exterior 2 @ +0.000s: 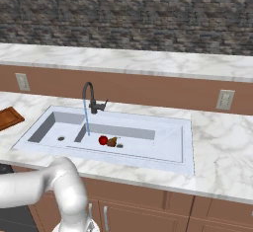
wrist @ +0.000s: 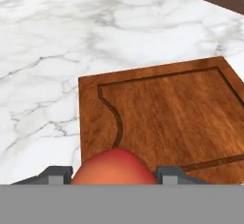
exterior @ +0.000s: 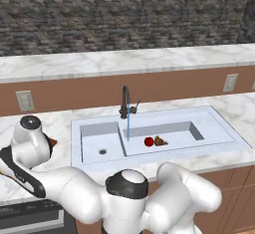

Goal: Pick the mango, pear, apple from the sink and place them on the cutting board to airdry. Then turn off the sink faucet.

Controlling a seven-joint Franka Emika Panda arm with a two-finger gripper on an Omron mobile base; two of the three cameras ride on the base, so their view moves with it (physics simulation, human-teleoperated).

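Hand view: fingers [wrist: 114, 174] hold the mango [wrist: 113, 168] over the cutting board [wrist: 181, 113] on marble counter [wrist: 57, 42].

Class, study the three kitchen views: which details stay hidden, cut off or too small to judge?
- Mango, hand view: its lower part is hidden behind the grey gripper body, so the gripper's contact is unseen.
- Cutting board, right base view: cut off by the left edge.
- Pear, left base view: too small to tell whether it touches the apple.
- Faucet lever: too small to read its position.
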